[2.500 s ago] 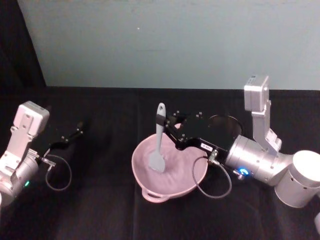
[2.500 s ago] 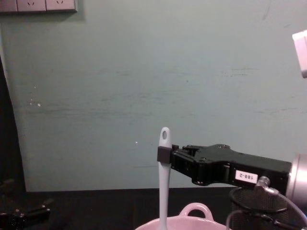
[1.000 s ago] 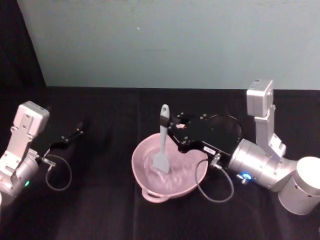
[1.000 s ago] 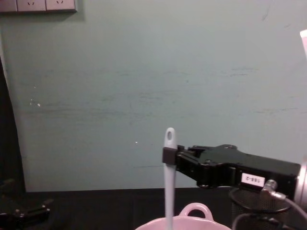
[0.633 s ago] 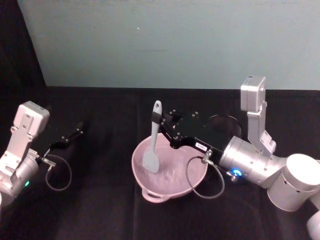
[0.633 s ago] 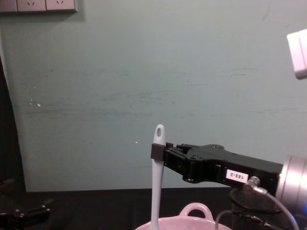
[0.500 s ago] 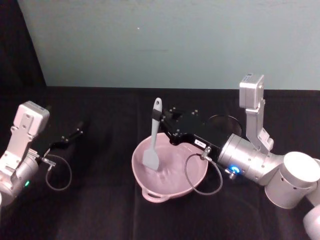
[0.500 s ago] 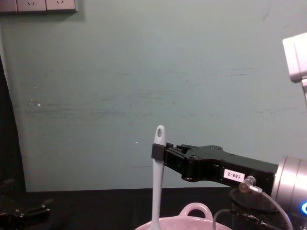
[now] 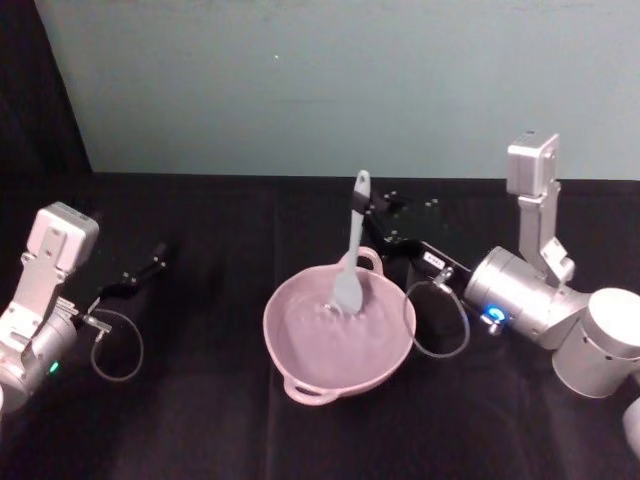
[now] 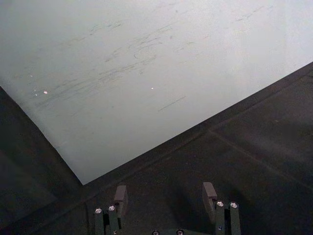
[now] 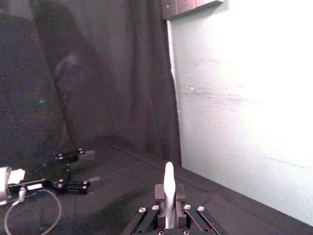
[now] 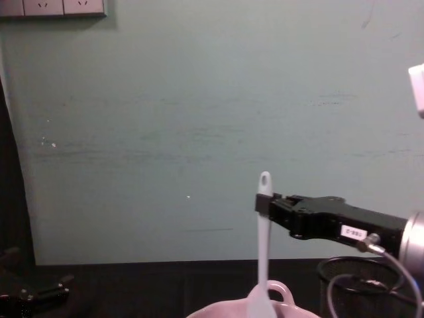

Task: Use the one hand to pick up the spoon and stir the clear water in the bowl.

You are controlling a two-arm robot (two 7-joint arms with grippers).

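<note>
Stirring step in hand. The right gripper [image 9: 361,212] is above the far right rim of the bowl [image 9: 272,318], its fingers closed on the spoon [image 9: 352,255] high on the handle, just below the hole at its end. The spoon stands near upright with a slight tilt. Its blade is down inside the bowl at the far side, next to the small loop on the far rim. The blade tip appears to sit in the water [image 9: 335,340]; depth cannot be told. In the chest view the handle rises straight above the bowl.

The left gripper [image 10: 164,197] is parked well to the left of the bowl, fingers spread, nothing between them.

A wire-mesh cup [image 12: 354,281] sits just right of the bowl, under the right arm.

Notes for the stir (judgement):
- The blade is close to the far wall, so sweep a round path through the bowl's centre and stay off the wall, or the bowl may get pushed.
- Hold the height steady, with the blade wet but off the bottom.
- Go slow. The bowl is wide and shallow, and water could slop over the rim.
- The high grip makes a long lever, so the spoon may pivot in the fingers if the blade drags.
- Watch the cable [image 9: 437,355] hanging by the bowl's right rim.
</note>
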